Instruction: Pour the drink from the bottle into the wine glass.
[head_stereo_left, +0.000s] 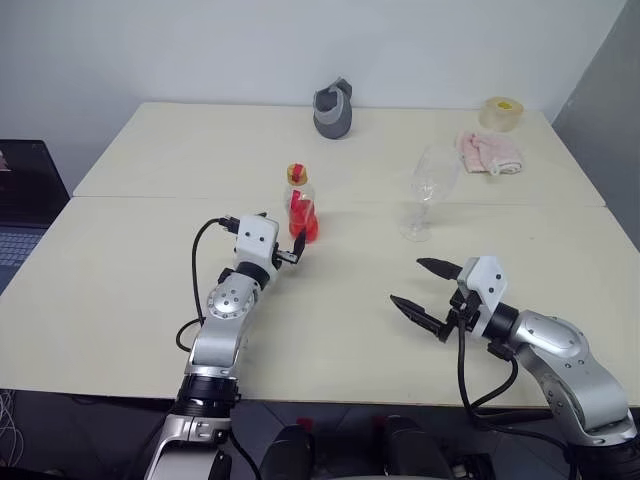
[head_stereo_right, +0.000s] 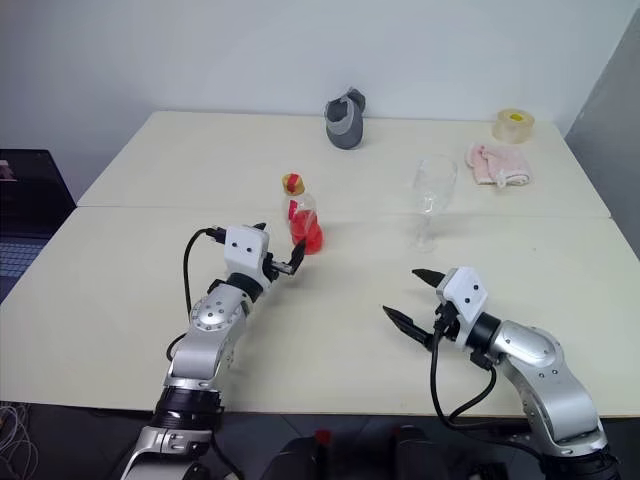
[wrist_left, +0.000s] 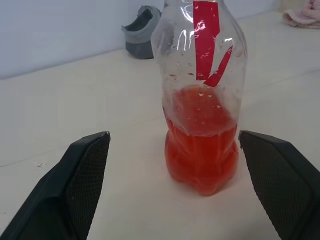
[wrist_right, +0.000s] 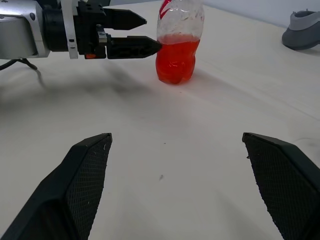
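Your left gripper (head_stereo_left: 297, 249) stands wide open, empty, apparently just short of the capped bottle (head_stereo_left: 301, 205) for a side grasp, while the wine glass (head_stereo_left: 427, 192) stands upright on the surface (head_stereo_left: 130, 290) beyond your open, empty right gripper (head_stereo_left: 428, 290).

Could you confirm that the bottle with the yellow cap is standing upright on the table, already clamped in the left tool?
Not quite: the bottle stands upright, but the left tool is open and not yet gripping it. The left wrist view shows both fingers apart from it.
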